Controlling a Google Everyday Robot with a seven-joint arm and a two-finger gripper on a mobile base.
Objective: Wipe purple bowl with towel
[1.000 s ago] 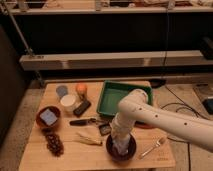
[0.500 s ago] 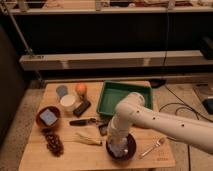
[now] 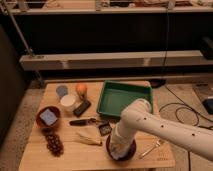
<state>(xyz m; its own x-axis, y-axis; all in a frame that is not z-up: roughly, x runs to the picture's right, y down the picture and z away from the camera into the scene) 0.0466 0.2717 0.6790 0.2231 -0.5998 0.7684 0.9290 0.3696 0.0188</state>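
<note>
Reaching down from the right, the white arm (image 3: 150,125) plants its wrist straight into the purple bowl (image 3: 131,149), which sits at the near edge of the wooden table (image 3: 65,161), right of centre. The gripper (image 3: 120,146) is down inside the bowl, mostly hidden by the wrist above it, with its fingers drawn together. A pale mass under it, low on the bowl's left side, reads as the towel (image 3: 114,153). Whether the cloth is pinched or only pressed down I cannot tell. The steep, top-down approach makes sense for this job, I judge: it lets the tool bear on the bowl's inside without tipping the rim.

Most of the rest lies well apart from the work. The green tray (image 3: 125,97) is at the far right and the orange (image 3: 81,89) at the far middle. The smaller reddish-brown bowl (image 3: 48,117), with a blue square in it, stands at the left. A fork (image 3: 152,147) rests just right of the purple bowl, close enough that a wide sweep could nudge it.

Against the frames from a second and half a second ago, the bowl has kept its spot and the wrist has stayed inside it. The elbow leaned a little left half a second ago and is back to the right now, which suits a rubbing stroke under way. Nothing else on the table has shifted.
</note>
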